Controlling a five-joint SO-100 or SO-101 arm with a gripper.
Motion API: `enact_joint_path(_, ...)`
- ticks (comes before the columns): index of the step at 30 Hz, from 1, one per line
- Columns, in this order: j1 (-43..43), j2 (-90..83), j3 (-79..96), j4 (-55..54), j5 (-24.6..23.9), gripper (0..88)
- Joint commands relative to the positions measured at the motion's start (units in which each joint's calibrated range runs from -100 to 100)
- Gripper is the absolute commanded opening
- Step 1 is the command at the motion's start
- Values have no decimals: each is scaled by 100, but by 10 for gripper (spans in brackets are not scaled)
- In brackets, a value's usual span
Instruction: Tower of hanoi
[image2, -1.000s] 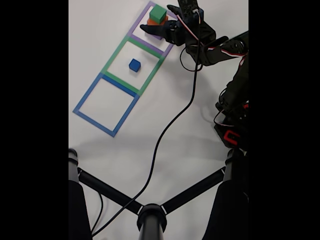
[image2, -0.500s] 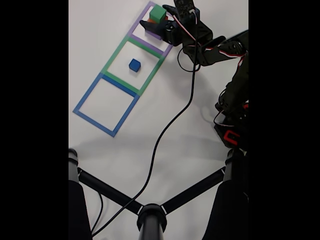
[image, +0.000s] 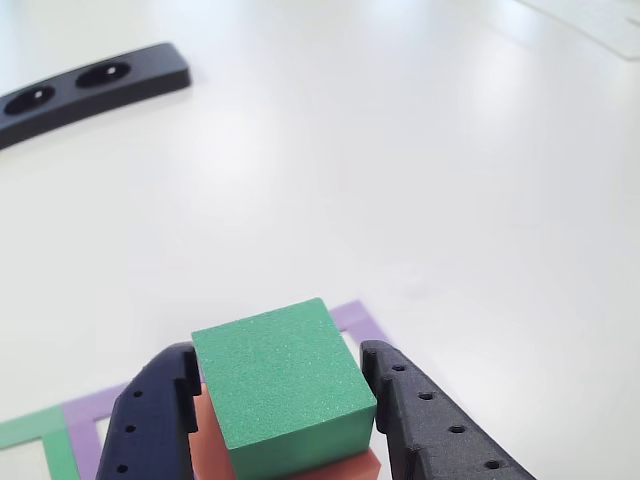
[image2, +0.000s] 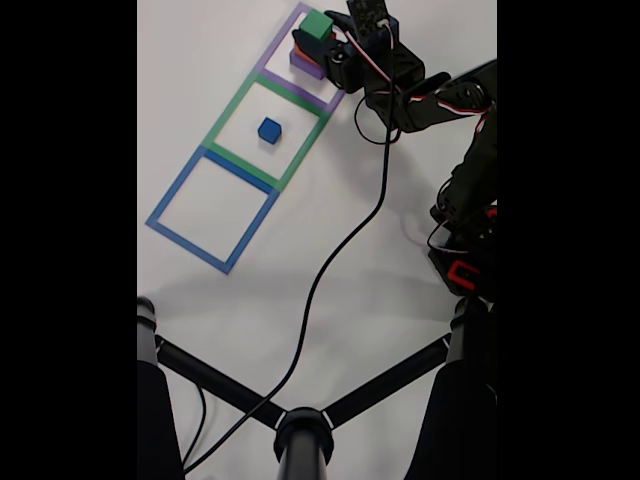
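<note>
A green cube (image: 280, 385) sits on top of an orange block (image: 335, 470) inside the purple tape square (image: 355, 318). My gripper (image: 278, 352) has its two black fingers pressed against the cube's left and right faces. In the fixed view the green cube (image2: 317, 24) is at the top, in the purple square (image2: 280, 40), with the gripper (image2: 318, 30) clamped around it. A small blue cube (image2: 269, 129) rests in the green square (image2: 228, 108). The blue square (image2: 180, 185) holds nothing.
The arm's body (image2: 470, 200) stands at the right edge of the white table. A black cable (image2: 330, 260) runs from it to a black stand (image2: 300, 430) with splayed legs at the bottom. A black power strip (image: 90, 90) lies at the far left.
The gripper, wide open beside the stack a second ago, has moved in toward the top and shut around the green cube. The blue cube has not moved.
</note>
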Motion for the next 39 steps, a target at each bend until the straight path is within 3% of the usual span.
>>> enact_joint_path(1, -58, -12, -91, -161, 0, 108)
enact_joint_path(12, -81, -236, -82, -32, 0, 60)
enact_joint_path(19, -249, -1470, -136, 1271, 0, 55)
enact_joint_path(29, -424, -3882, -1754, 5869, 0, 49)
enact_joint_path(39, -653, -4972, -4062, 10061, 0, 49)
